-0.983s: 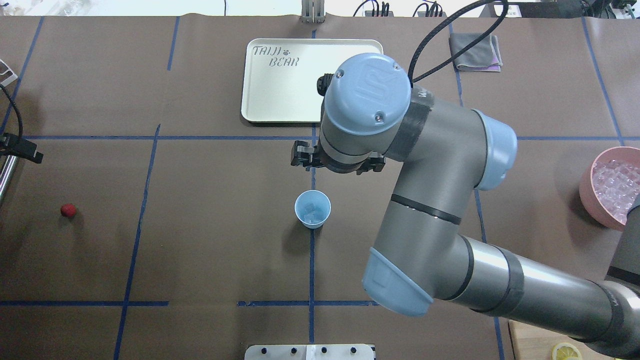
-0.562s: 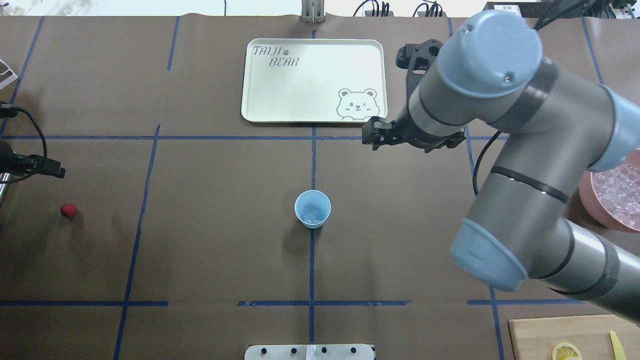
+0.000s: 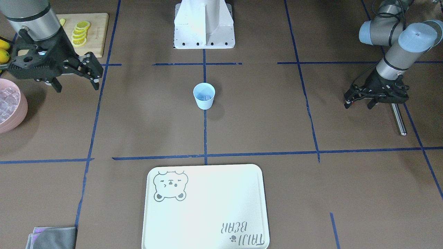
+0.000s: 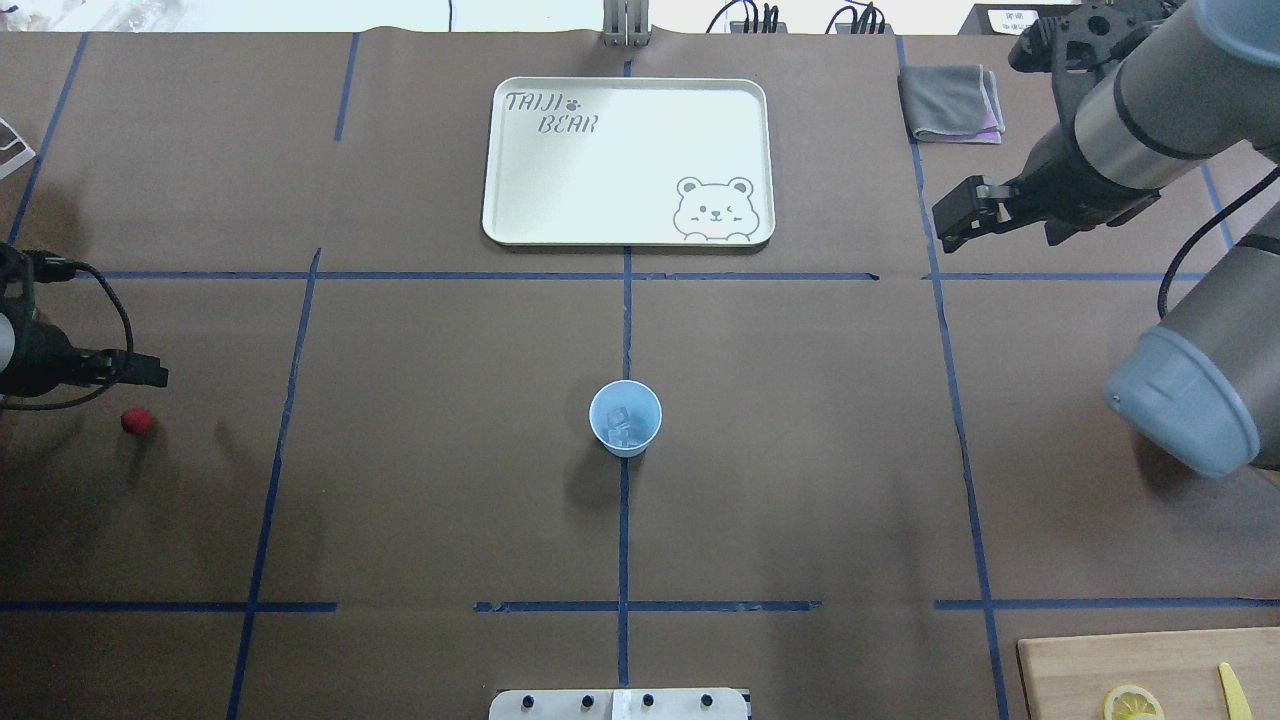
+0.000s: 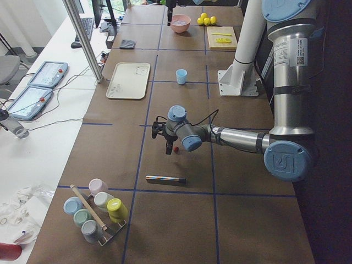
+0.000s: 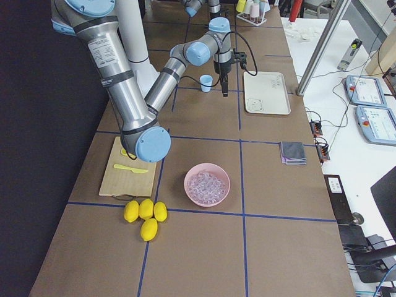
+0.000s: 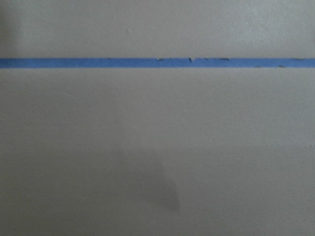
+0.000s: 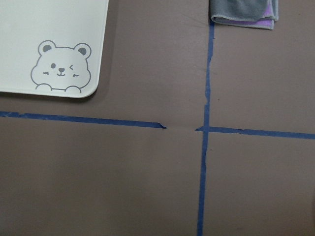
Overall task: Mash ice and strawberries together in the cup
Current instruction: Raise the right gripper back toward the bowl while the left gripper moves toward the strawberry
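Note:
The light-blue cup (image 4: 625, 418) stands upright at the table's middle and also shows in the front view (image 3: 204, 96). A few clear ice cubes (image 4: 621, 427) lie inside it. The red strawberry (image 4: 137, 421) lies on the table at the far left. My left gripper (image 4: 120, 375) hovers just beyond the berry, apart from it; in the front view (image 3: 359, 102) it looks open and empty. My right gripper (image 3: 76, 81) is open and empty, far to the cup's right, near the pink bowl (image 3: 10, 103) of ice.
A white bear tray (image 4: 625, 160) lies beyond the cup. A grey cloth (image 4: 950, 100) is at the back right. A cutting board (image 4: 1140, 665) with lemon slices sits at the front right. A metal rod (image 3: 398, 117) lies by the left gripper.
My right arm has swung from just beyond the cup out to the back right. My left gripper has come in from the left edge toward the strawberry.

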